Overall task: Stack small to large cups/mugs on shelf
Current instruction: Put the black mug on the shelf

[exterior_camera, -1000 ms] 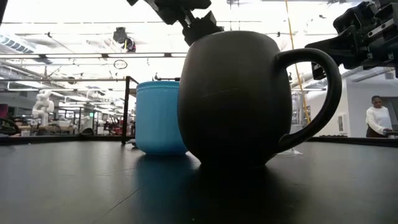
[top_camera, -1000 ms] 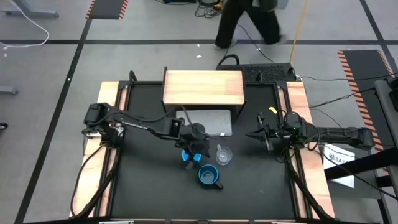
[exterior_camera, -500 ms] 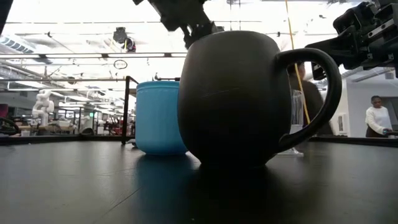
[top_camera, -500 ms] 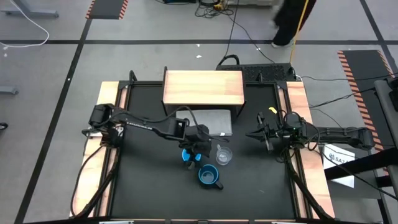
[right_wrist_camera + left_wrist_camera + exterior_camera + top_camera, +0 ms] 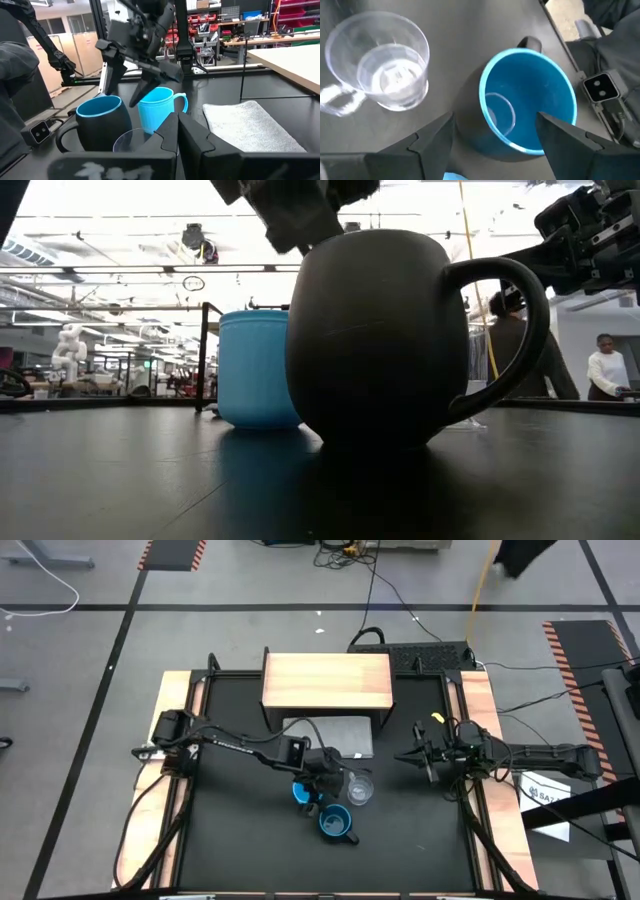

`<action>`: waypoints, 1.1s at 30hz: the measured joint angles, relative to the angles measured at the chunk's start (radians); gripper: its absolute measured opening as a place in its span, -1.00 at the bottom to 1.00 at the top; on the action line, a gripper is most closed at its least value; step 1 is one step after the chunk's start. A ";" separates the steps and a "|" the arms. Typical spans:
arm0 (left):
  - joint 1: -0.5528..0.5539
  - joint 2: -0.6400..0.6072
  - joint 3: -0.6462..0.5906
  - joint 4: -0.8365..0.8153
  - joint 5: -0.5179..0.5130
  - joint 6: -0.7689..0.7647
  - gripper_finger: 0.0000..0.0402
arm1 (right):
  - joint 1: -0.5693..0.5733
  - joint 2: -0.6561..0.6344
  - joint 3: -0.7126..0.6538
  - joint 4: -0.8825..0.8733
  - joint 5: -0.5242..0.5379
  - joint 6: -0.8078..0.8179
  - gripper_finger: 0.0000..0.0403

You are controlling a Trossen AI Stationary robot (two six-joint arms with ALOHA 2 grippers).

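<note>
Black tabletop [image 5: 240,840], bright workshop beyond

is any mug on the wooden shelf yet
No, in the high view the shelf top is bare, and the navy mug, light-blue mug and clear cup all stand on the black table.

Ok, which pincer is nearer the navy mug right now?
Left. The left pincer hangs open just above the navy mug, over the cups. The right pincer waits shut, off toward the table's right edge.
</note>
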 joint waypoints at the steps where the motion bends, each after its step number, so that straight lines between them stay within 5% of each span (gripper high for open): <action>1: -0.001 -0.001 -0.001 0.001 -0.001 -0.004 0.39 | 0.000 0.000 0.000 -0.001 0.000 0.000 -1.00; 16: -0.039 0.025 0.256 -0.310 -0.186 0.068 0.40 | 0.000 0.000 0.000 -0.006 0.000 0.003 -1.00; 25: -0.048 0.178 0.345 -0.374 -0.178 0.089 0.40 | 0.000 0.001 0.000 -0.015 0.000 0.003 -1.00; 33: -0.039 0.183 0.350 -0.362 -0.184 0.090 0.40 | 0.000 0.002 0.000 -0.020 0.000 0.003 -1.00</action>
